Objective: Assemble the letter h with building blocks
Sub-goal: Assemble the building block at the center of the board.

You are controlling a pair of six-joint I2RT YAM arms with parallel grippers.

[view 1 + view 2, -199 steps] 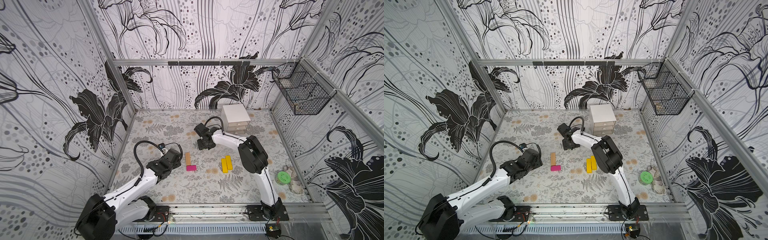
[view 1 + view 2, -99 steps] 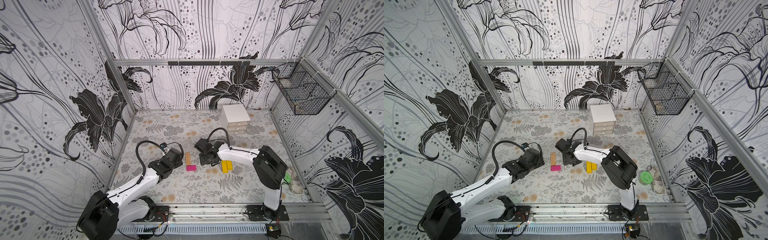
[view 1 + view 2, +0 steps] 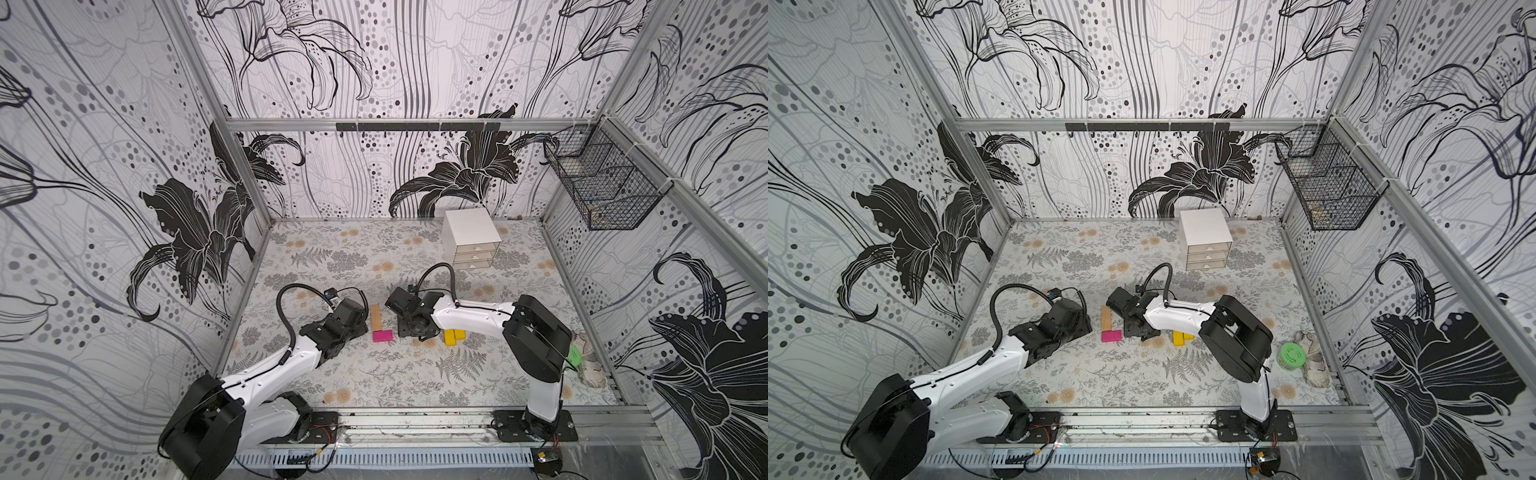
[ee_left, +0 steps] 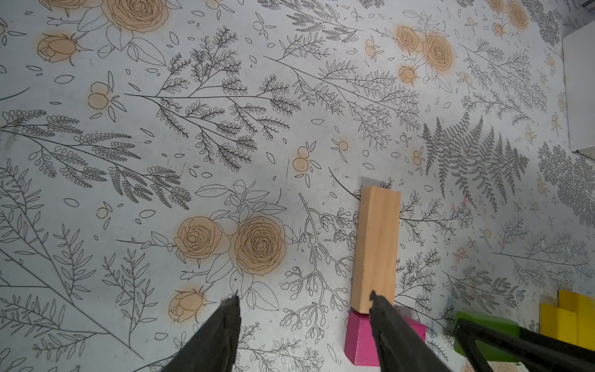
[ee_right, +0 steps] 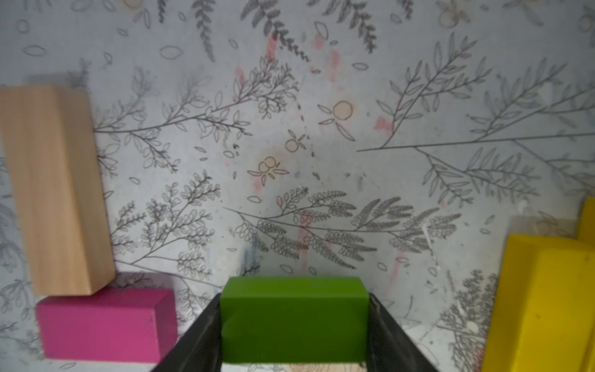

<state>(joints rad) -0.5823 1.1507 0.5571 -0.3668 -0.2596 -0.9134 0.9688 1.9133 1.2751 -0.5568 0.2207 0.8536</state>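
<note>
Paper-pale floral-printed mat (image 3: 374, 374), grey ferns and tan roses, covers the whole floor. Lily-patterned walls (image 3: 124, 166) close it at 9, 12 and 3 o'clock, with an aluminium rail (image 3: 415, 419) at 6. White three-drawer box (image 3: 471, 239) stands at 1 o'clock against the back wall. Black wire basket (image 3: 602, 187) hangs on the 3 o'clock wall. Round green lid (image 3: 1292, 356) and crumpled cloth (image 3: 1316, 370) lie at the 4 o'clock edge.

Blocks cluster mid-mat. Long tan bare-wood block (image 3: 376, 316) lies flat, running 12 to 6. Short magenta-pink block (image 3: 382, 336) touches its 6 o'clock end and runs toward 3. Short green block (image 5: 294, 317) is clamped in the right gripper (image 5: 293, 299), at 3 o'clock of the pink one with a gap between (on the mat or just above it, cannot tell). Two long yellow blocks (image 3: 451, 337) lie side by side, touching, at 3 o'clock of that gripper. Left gripper (image 4: 302, 298) sits at 9 o'clock of the tan block, jaws apart, nothing between them.

Open mat lies at 12, 6 and 9 o'clock of the cluster, which is well apart from every wall.

Since a second ago the right gripper has swung from near the drawer box toward 6, to the pink block's side. The left arm has barely shifted. Tan, pink and yellow blocks are unmoved.
</note>
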